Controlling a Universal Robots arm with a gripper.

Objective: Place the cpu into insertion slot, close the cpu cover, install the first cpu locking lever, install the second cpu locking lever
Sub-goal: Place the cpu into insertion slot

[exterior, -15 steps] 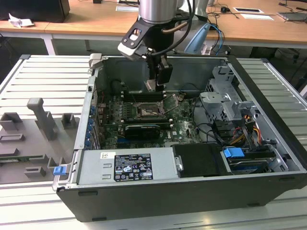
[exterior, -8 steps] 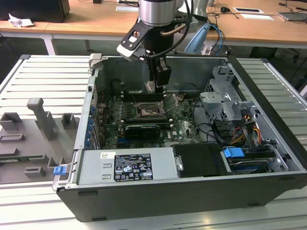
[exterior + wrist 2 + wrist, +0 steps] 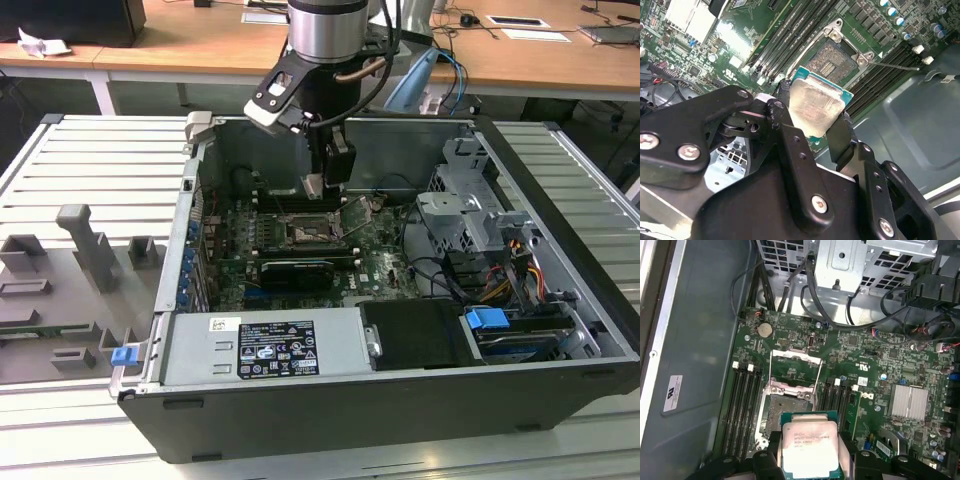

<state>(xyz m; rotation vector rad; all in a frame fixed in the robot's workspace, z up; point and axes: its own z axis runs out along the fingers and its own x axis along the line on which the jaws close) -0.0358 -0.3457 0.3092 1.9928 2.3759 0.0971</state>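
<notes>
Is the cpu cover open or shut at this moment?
Open. In the first wrist view the cpu cover is folded back from the insertion slot, whose bare contacts show.

We find the exterior view evenly lit by bright room light from above, the inside of the computer case (image 3: 400, 410) in soft shadow. In the second wrist view glare bleaches the heatsink (image 3: 687, 20) (almost pure white) and sheens the cpu (image 3: 815, 107).
</notes>
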